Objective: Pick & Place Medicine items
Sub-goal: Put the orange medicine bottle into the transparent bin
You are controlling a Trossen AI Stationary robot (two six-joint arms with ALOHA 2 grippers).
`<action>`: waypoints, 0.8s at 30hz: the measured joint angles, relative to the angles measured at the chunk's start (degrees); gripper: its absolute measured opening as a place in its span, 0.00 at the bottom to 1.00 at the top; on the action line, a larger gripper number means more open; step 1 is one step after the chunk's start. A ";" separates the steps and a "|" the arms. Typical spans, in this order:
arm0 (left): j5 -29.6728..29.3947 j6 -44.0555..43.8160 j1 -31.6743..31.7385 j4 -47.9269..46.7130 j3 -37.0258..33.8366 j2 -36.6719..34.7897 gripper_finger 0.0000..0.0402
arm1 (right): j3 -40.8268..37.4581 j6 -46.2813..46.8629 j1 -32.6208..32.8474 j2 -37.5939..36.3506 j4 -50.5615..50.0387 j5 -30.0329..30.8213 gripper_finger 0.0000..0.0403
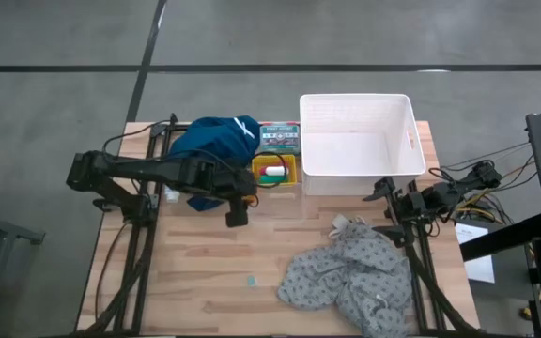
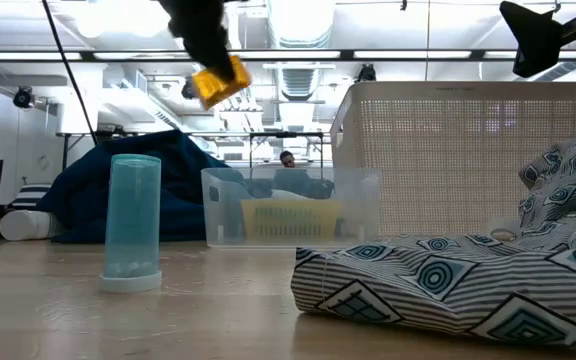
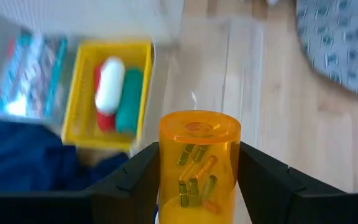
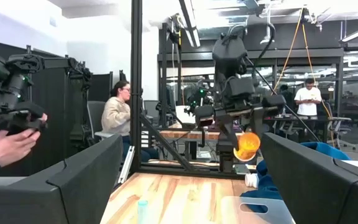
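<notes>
My left gripper is shut on a small orange see-through vial with capsules inside, high above the table, near the yellow tray. That tray holds a red, a white and a green tube lying side by side. A white bottle lies on its side by the dark blue cloth. A teal bottle stands upright on the wood. My right gripper waits open at the table's right side. My left gripper pinches the orange vial by its round wall, one finger on each side. The fingers slant down from above and lie along the vial, whose flat end sticks out past them. The vial is lifted clear and tilted.
A white latticed basket stands at the far right, a colourful flat box behind the tray. The grey dotted cloth lies crumpled at the near right. A clear plastic box shows in the low view. People sit and stand beyond the table.
</notes>
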 joint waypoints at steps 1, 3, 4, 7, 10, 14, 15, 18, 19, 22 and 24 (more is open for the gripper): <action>-0.14 1.26 0.10 1.36 0.00 0.00 0.48 | 0.00 0.00 0.00 0.00 -0.02 0.00 0.94; -0.19 3.63 0.41 4.11 0.00 0.34 0.48 | 0.00 0.00 0.00 0.00 0.00 0.00 0.94; -0.21 4.86 0.61 5.14 0.02 0.44 0.48 | 0.00 0.00 0.00 0.00 0.00 -0.02 0.94; -0.40 6.96 1.39 8.04 0.00 0.90 0.48 | 0.00 0.00 0.00 0.00 -0.02 -0.01 0.94; -0.39 6.98 2.44 10.46 -0.04 1.22 0.48 | 0.00 0.00 0.00 0.00 -0.02 0.00 0.94; -0.40 7.02 3.50 13.04 -0.11 2.60 0.48 | 0.01 0.00 0.00 0.00 -0.05 0.00 0.94; -0.41 7.07 3.70 13.84 -0.11 2.98 0.48 | 0.00 0.00 0.00 0.00 0.02 0.00 0.94; -0.39 7.16 4.10 14.24 -0.11 4.37 0.48 | 0.00 0.00 0.02 0.00 0.02 0.00 0.94; -0.37 7.28 4.22 14.38 -0.11 4.83 0.48 | 0.00 -0.02 -0.02 -0.11 -0.04 -0.02 0.94; -0.39 7.93 4.32 14.42 -0.11 6.44 0.48 | 0.02 -0.01 -0.02 -0.10 -0.08 -0.04 0.94; -0.37 8.27 4.35 14.44 -0.14 7.23 0.48 | 0.02 0.00 0.02 -0.07 -0.09 -0.01 0.94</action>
